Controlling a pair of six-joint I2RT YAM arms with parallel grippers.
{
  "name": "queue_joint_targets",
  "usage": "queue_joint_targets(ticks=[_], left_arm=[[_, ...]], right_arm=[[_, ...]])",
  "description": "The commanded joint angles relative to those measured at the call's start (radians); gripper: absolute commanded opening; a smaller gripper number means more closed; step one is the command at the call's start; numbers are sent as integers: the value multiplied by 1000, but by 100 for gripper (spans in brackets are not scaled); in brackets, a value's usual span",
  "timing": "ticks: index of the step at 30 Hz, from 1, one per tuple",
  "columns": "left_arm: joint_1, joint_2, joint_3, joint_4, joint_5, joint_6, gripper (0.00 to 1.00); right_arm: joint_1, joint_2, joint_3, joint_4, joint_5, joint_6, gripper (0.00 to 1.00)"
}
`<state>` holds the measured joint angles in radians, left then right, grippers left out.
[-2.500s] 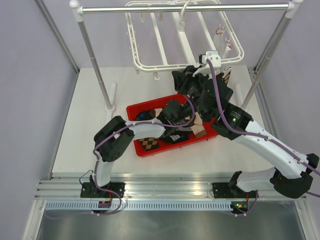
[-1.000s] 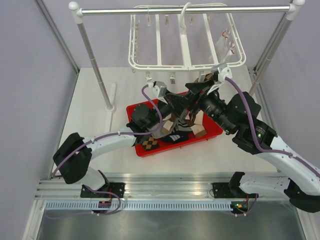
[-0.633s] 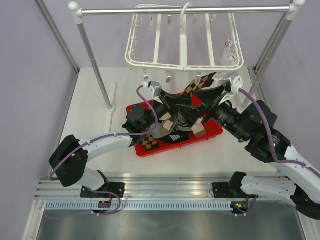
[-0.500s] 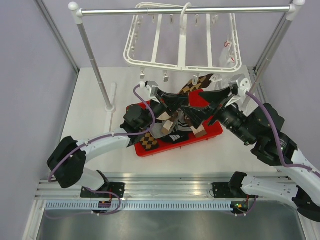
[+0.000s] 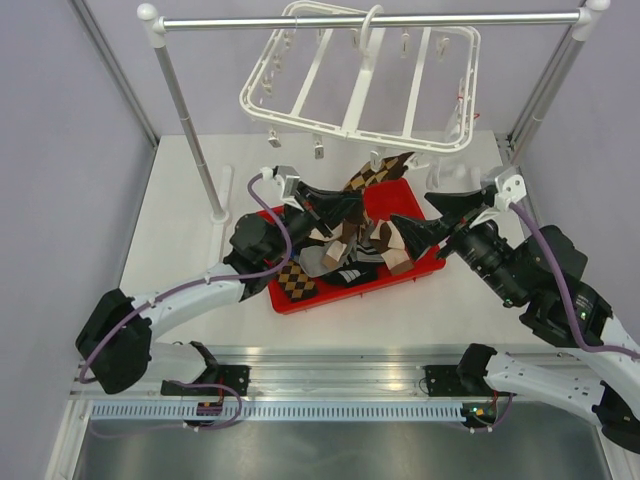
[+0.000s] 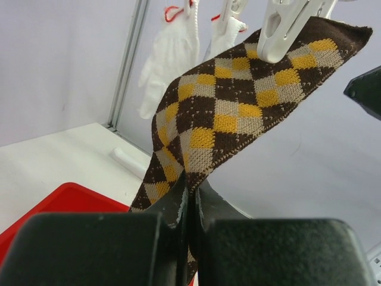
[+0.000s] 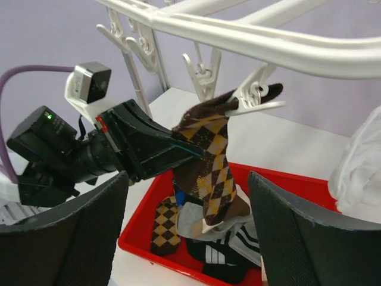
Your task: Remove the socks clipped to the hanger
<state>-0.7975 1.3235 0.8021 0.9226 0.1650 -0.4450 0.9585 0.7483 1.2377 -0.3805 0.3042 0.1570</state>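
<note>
My left gripper pinches knitted brown-mustard argyle sock, top end held by white plastic clip under tilted hanger, above red bin; right gripper spread wide, empty.

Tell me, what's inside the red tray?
A pile of socks: a brown-yellow argyle one, a grey one, a black one with white stripes. The left gripper and the hanging sock cover part of the rest.

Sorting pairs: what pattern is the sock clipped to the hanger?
The sock is brown argyle with yellow and beige diamonds; best in the left wrist view.
</note>
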Motion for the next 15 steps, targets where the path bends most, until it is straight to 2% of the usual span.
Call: queue_joint_targets(ticks=[1,5,15], left_arm=[[9,-55,-20,-2,14,-18,2],[14,-95,-40,-42,2,-8,2],[93,-161,-75,-77,33,-70,2]], right_arm=[[3,-1,-32,37,24,-51,83],[3,8,-55,75,21,-82,79],[2,8,-99,189,-39,-117,79]])
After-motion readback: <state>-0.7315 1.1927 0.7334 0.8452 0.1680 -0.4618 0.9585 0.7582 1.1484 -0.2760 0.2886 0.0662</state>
